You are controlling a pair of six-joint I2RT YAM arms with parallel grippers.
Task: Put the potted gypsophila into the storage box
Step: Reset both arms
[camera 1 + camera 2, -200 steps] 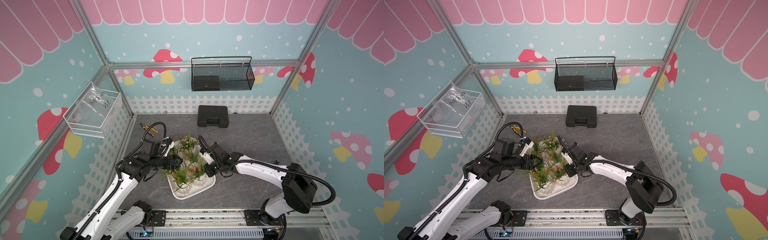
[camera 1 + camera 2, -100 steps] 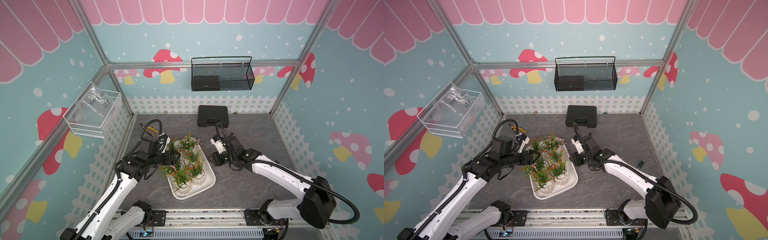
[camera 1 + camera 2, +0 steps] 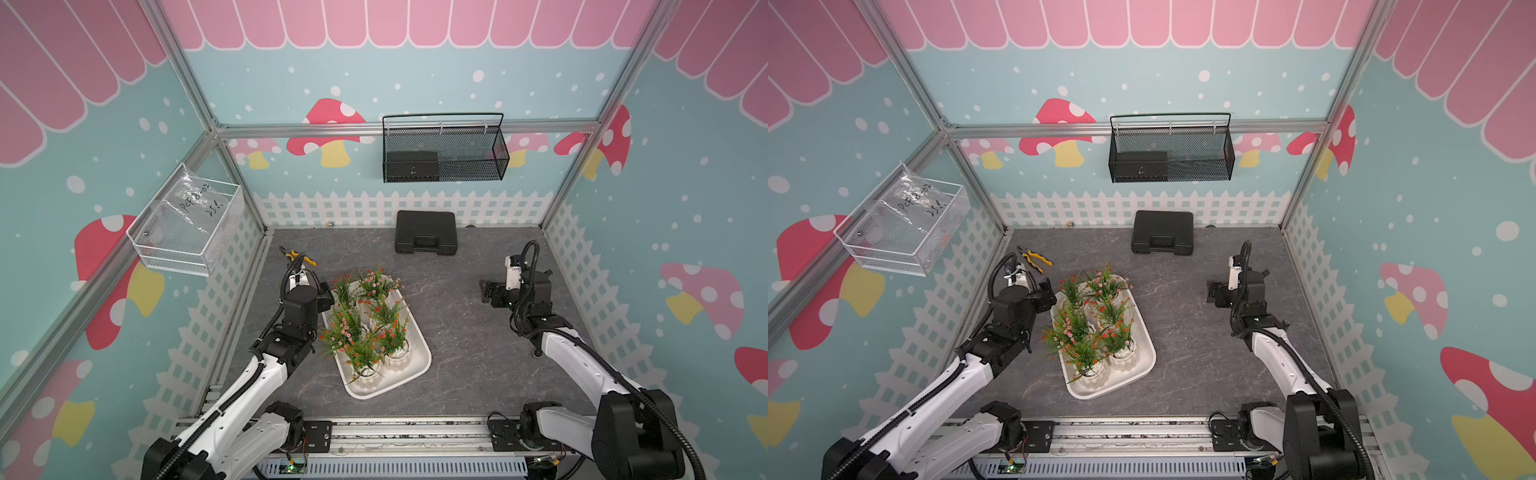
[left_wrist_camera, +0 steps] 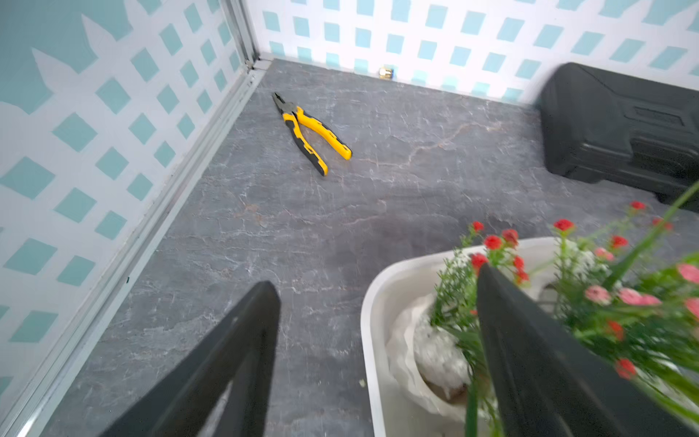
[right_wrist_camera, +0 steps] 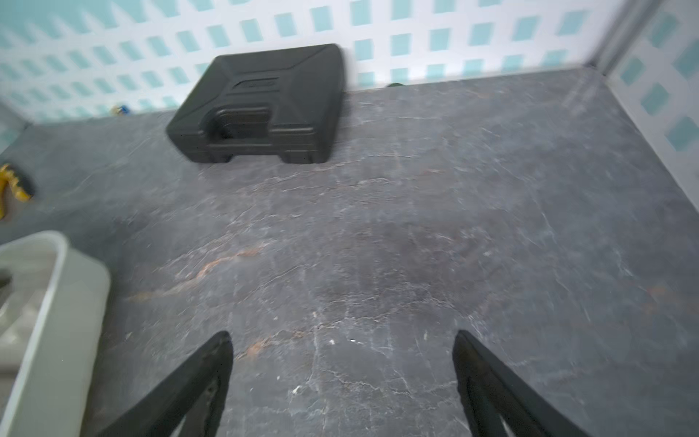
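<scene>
Right gripper has let go and pulled off the plants in the last second. It was shut in among the sprigs; now it's well out over bare table on the right side, jaws spread wide, nothing between them in the wrist view. Left gripper has moved back to the far-left corner of the storage box and is widening too. In its wrist view one finger is over the table outside the rim and the other sits in front of the nearest plant. It holds nothing, and I can't tell if that finger brushes the sprigs. The potted gypsophila all stand inside the storage box in both top views — six clumps by my count, with no pot left on the table. My read: last placement done, arms retracting, task basically complete. Black case and pliers look untouched.
</scene>
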